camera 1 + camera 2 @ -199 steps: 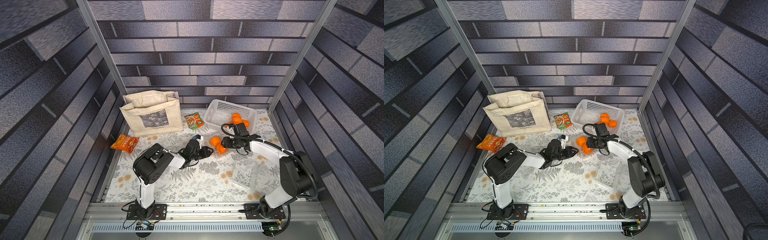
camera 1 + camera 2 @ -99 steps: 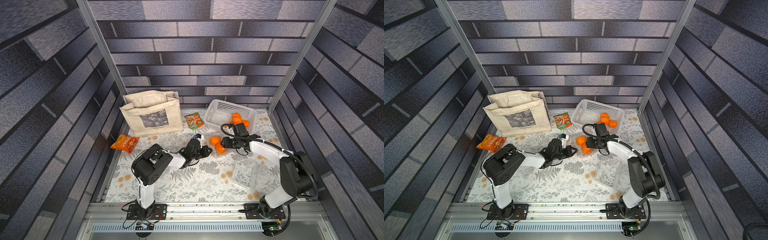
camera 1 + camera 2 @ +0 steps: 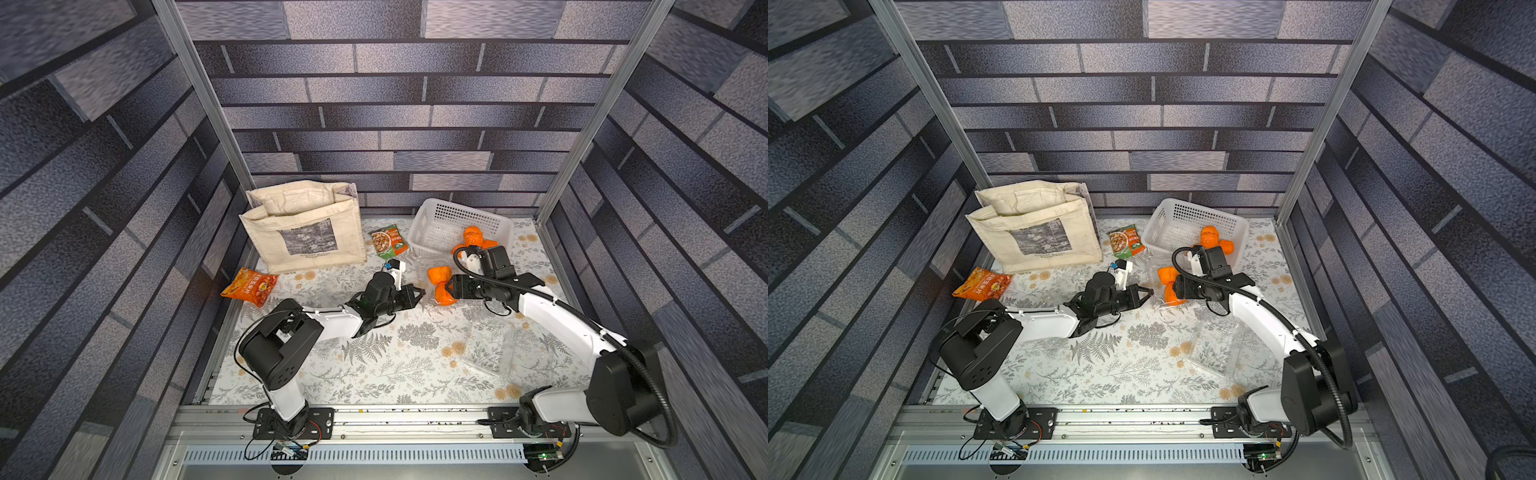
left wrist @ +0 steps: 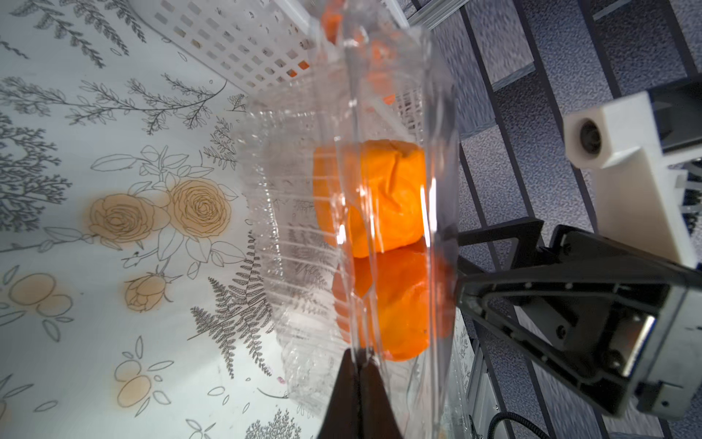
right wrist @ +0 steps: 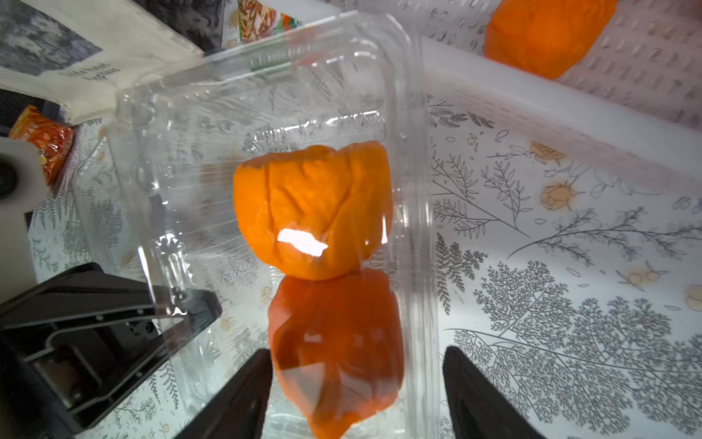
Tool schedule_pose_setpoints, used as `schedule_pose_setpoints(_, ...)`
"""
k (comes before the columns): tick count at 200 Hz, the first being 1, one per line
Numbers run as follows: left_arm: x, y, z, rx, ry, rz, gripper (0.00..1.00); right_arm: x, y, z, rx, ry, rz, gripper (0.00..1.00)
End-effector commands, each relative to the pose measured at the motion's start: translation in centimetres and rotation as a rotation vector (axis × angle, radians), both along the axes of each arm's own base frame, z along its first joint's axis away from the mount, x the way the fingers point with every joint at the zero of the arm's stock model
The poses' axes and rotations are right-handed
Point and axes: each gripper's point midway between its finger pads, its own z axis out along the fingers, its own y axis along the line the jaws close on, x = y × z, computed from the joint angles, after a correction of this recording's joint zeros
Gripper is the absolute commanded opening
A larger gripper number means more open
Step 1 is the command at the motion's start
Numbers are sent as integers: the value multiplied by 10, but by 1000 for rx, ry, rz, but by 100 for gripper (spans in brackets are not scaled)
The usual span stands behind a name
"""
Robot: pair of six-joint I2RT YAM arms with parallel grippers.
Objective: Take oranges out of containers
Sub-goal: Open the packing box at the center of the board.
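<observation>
A clear container (image 3: pixel 424 277) lies mid-table with its lid up, and two oranges (image 3: pixel 439 274) (image 3: pixel 444 296) sit in it. My left gripper (image 4: pixel 359 365) is shut on the container's thin clear edge (image 4: pixel 353 334), seen beside the box in both top views (image 3: pixel 419 293) (image 3: pixel 1148 293). My right gripper (image 5: pixel 357 351) is open, its fingers (image 5: pixel 247 380) standing either side of the nearer orange (image 5: pixel 338 342); the box wall runs between that fruit and one finger. The farther orange (image 5: pixel 315 209) rests behind it. More oranges (image 3: pixel 473 235) lie in the white basket (image 3: pixel 432 208).
A second clear container (image 3: pixel 490 349) lies open and empty in front of the right arm. A beige tote bag (image 3: pixel 303 232) stands at the back left, a green packet (image 3: pixel 388 241) beside it, and an orange snack packet (image 3: pixel 249 286) near the left wall.
My left gripper has shut on the container's edge. The right gripper's jaws have spread wider around the nearer orange. Both arms' elbows have swung outward and lower.
</observation>
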Motion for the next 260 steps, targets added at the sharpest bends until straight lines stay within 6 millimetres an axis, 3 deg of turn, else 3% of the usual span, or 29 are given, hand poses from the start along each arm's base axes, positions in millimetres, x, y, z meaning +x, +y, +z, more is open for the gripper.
schedule_pose_setpoints(1,-5,5,2,30,-18,-20,0,-18,-14,-4,-37,26,-9,77)
schedule_pose_setpoints(76,-2,21,-8,74,34,11,0,-30,-25,28,-12,-51,-65,79)
schedule_pose_setpoints(98,-1,20,-10,91,42,12,0,-34,-6,34,111,-50,-35,78)
schedule_pose_setpoints(134,0,9,-13,101,47,-4,0,-44,35,25,180,-28,37,78)
schedule_pose_setpoints(190,-7,-7,-5,115,25,-37,0,-51,74,-8,172,45,116,77)
schedule_pose_setpoints(260,-15,-22,18,48,-16,-71,0,-46,75,-34,68,83,108,67)
